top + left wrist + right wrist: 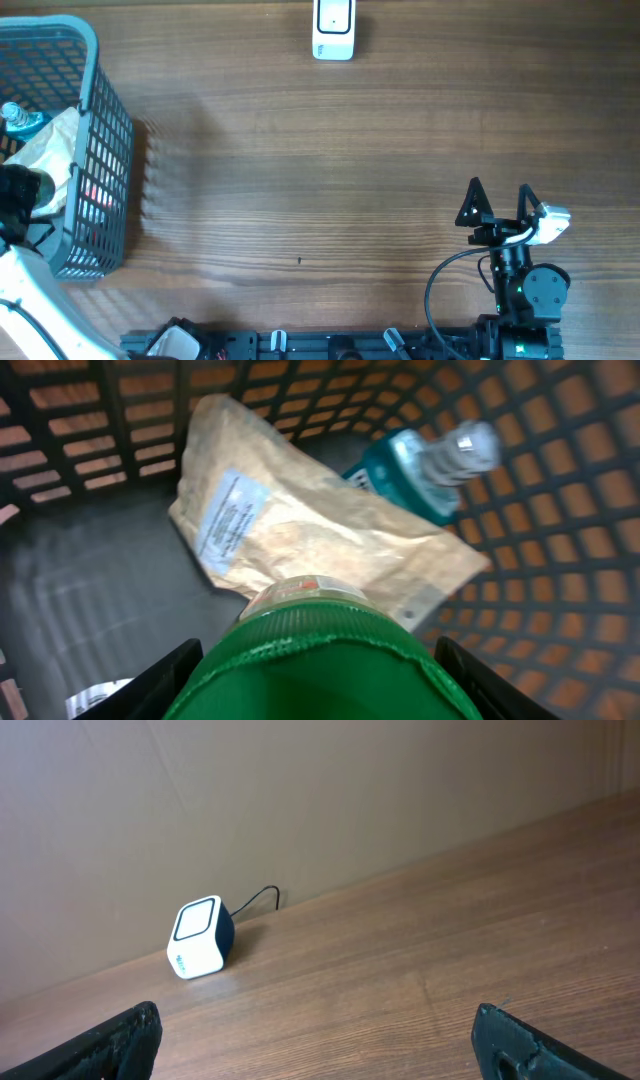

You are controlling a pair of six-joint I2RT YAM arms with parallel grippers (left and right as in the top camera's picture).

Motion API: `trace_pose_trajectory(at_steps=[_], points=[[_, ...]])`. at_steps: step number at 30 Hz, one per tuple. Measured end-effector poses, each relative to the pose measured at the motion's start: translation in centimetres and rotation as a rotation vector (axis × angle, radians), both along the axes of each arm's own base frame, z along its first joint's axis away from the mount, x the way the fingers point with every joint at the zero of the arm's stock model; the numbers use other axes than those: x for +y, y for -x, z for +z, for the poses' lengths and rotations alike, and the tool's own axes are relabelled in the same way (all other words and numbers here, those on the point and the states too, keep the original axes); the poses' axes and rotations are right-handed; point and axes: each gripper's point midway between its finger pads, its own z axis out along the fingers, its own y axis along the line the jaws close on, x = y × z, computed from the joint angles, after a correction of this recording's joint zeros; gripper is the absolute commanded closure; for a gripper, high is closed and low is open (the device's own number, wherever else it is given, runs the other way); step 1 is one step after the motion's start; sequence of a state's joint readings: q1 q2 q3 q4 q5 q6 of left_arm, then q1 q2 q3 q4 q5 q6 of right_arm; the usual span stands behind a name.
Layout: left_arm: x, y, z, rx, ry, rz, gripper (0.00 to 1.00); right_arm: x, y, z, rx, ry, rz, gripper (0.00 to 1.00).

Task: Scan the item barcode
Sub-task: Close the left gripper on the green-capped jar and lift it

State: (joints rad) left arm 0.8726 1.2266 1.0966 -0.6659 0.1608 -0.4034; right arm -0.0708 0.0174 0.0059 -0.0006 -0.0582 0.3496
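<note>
The basket (105, 170) is holding a bag (300, 530), a bottle (425, 465) and a green-lidded jar (320, 645) — left gripper (320, 695) seemingly clamping the jar inside, right gripper (499, 190) gaping wide, far from the basket.

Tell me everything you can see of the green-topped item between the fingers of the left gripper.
The green-topped item shows a glossy, rounded green plastic top with a raised rim. Past it is a paler band with a little red print. The rest of its body is hidden. It fills the gap of the left gripper, and both black fingers press its sides, so it looks gripped. It is inside the grey basket, over a tan paper pouch. Whether it touches the pouch cannot be told.
</note>
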Motion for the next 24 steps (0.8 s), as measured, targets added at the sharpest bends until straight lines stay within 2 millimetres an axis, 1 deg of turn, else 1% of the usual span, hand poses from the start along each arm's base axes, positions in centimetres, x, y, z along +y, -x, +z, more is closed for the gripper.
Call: trace_pose_trajectory(at_steps=[1,3,10,14,24], points=[[-0.3,0.0,0.8,-0.020,-0.013,-0.007,0.36,0.0,0.0,0.0,0.000,0.000,0.000,0.00],[-0.6,0.1,1.8,-0.045,-0.031,-0.013,0.36,0.0,0.0,0.0,0.000,0.000,0.000,0.00],[-1.8,-0.2,4.7,-0.146,-0.069,-0.047,0.37,0.0,0.0,0.0,0.000,0.000,0.000,0.00],[-2.6,-1.1,6.3,-0.227,-0.070,-0.087,0.37,0.0,0.0,0.0,0.000,0.000,0.000,0.00],[-3.9,-3.2,9.5,-0.400,-0.056,-0.184,0.36,0.0,0.0,0.0,0.000,0.000,0.000,0.00]])
